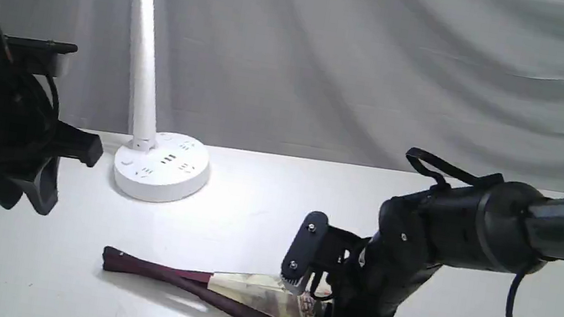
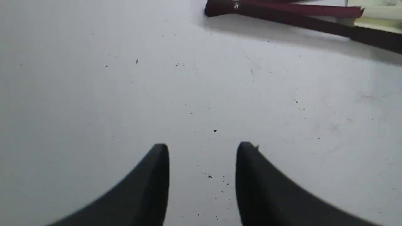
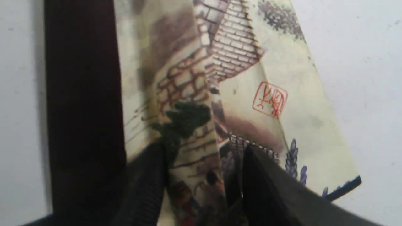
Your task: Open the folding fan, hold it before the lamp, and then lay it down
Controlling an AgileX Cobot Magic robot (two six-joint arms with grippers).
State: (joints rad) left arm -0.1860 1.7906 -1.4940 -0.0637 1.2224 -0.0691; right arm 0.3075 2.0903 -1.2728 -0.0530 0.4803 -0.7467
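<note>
Fan: large paper folding fan with dark maroon wooden ribs and a cream pleated leaf painted with brick houses; lies on the white tabletop, only slightly spread, pivot end toward the left arm's side, leaf end under the right arm.
Lamp: white plastic desk lamp, slim stem, flat bar head, round base with sockets; stands at the back of the table, lit, well apart from the fan.
Right gripper: down at the fan's leaf end, fingers straddling a few pleats of painted paper. Jaws stand apart; whether they pinch the pleats or only bracket them, cannot tell.
Left gripper: hangs above bare table, jaws released, nothing between them; the fan's pivot end lies ahead of it, not touched.
Step in hand: opening, by my reading just begun; fan barely fanned out, not lifted.
Next move calls for: a firm hold on one outer rib while the other is anchored, likely by the left gripper near the pivot, then spreading without tearing paper.
</note>
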